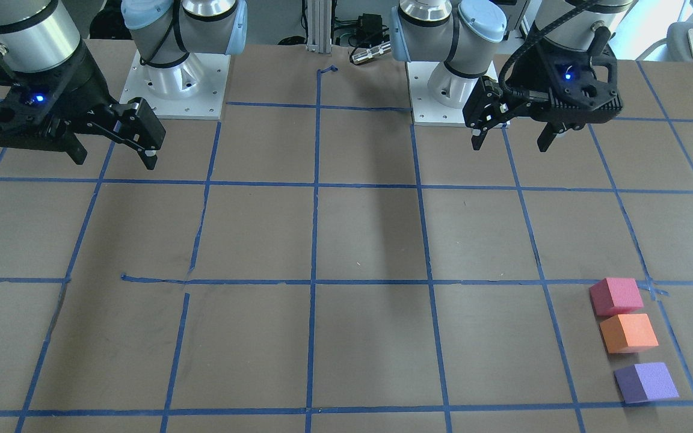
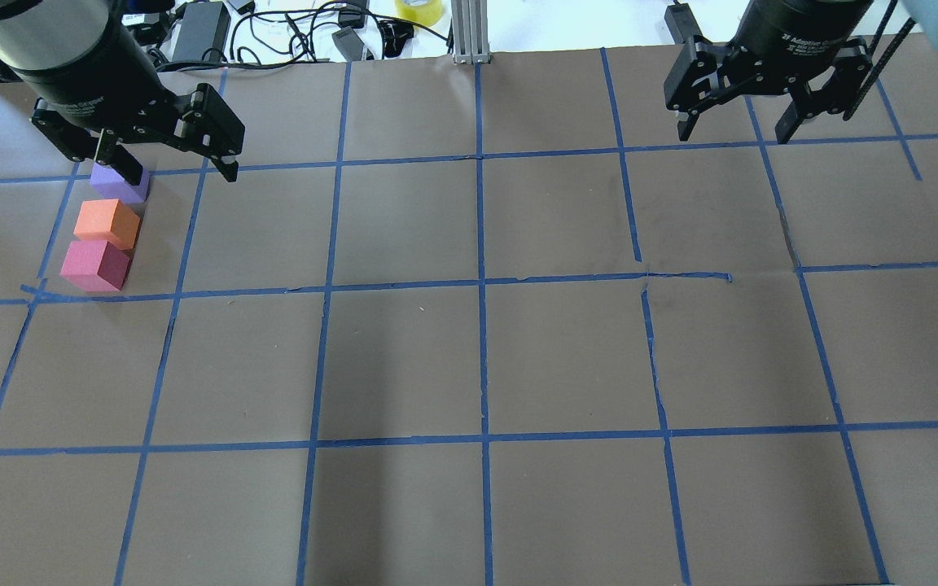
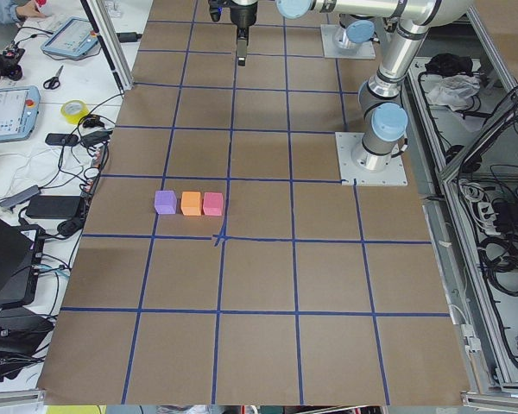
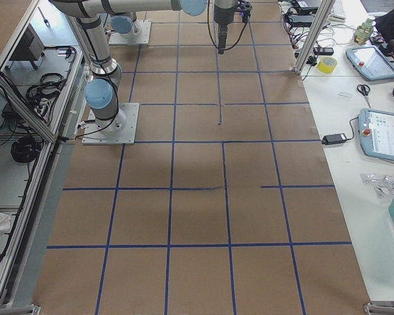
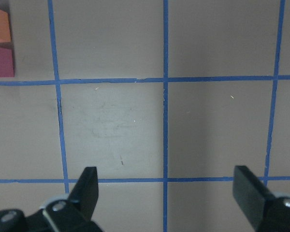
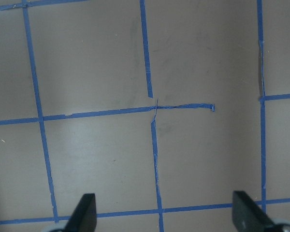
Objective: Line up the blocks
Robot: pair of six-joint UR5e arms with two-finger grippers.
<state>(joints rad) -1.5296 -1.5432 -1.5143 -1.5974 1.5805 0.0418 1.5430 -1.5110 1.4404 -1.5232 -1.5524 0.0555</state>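
Front-facing view: the risk, as judged, was the left gripper [image 1: 512, 144], spread wide and empty, nudging the row askew if it descended. The pinkish-red block [image 1: 616, 296], orange block [image 1: 628, 332] and purple block [image 1: 646, 382] lay in line toward the operators' side, well apart from it. Overhead view: the right gripper [image 2: 734, 134], likewise wide and empty, hung far across the table [image 2: 485, 358].

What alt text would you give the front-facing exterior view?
Three blocks sit in a row at the lower right of a brown taped table: pinkish-red block, orange block close to it, purple block slightly apart. The left gripper, upper right, and right gripper, upper left, hang open and empty.
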